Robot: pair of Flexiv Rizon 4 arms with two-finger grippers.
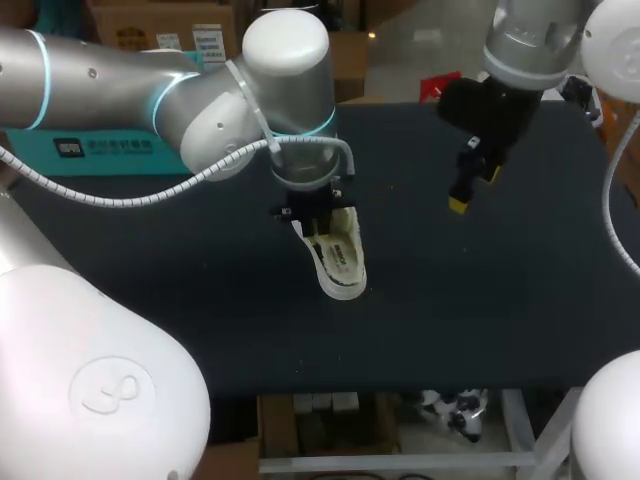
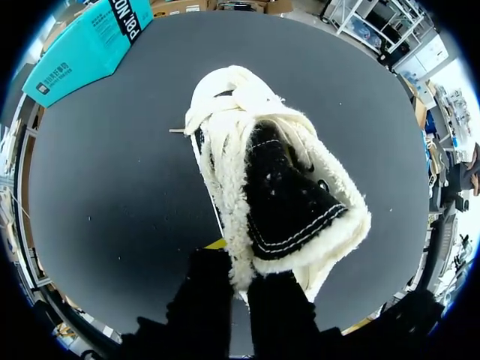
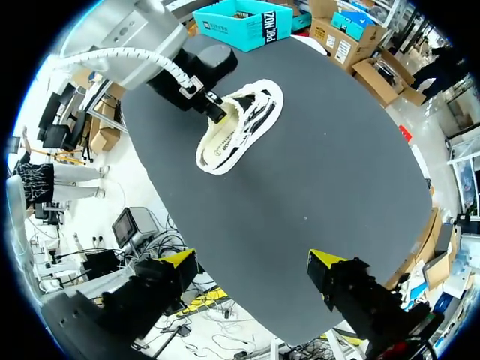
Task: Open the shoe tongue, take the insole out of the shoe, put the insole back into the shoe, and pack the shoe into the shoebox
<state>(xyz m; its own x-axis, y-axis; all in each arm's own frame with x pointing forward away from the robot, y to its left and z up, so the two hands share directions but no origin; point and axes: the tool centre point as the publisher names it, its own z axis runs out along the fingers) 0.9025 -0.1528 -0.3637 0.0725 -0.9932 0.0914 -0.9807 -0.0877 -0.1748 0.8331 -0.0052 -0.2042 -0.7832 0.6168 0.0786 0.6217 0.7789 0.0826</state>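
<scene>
While my left gripper (image 2: 236,274) clamps the shoe (image 1: 338,262) at its collar, toe pointing ahead, my right gripper (image 3: 251,262) hangs open, empty.

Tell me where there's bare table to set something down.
Free: the table right of the shoe, below the open right gripper, and the strip along the near edge. Crowded: at the shoe, held by the left gripper, and by the shoebox far left.

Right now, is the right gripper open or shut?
Open: the right gripper has yellow tips wide apart, nothing between them.
</scene>
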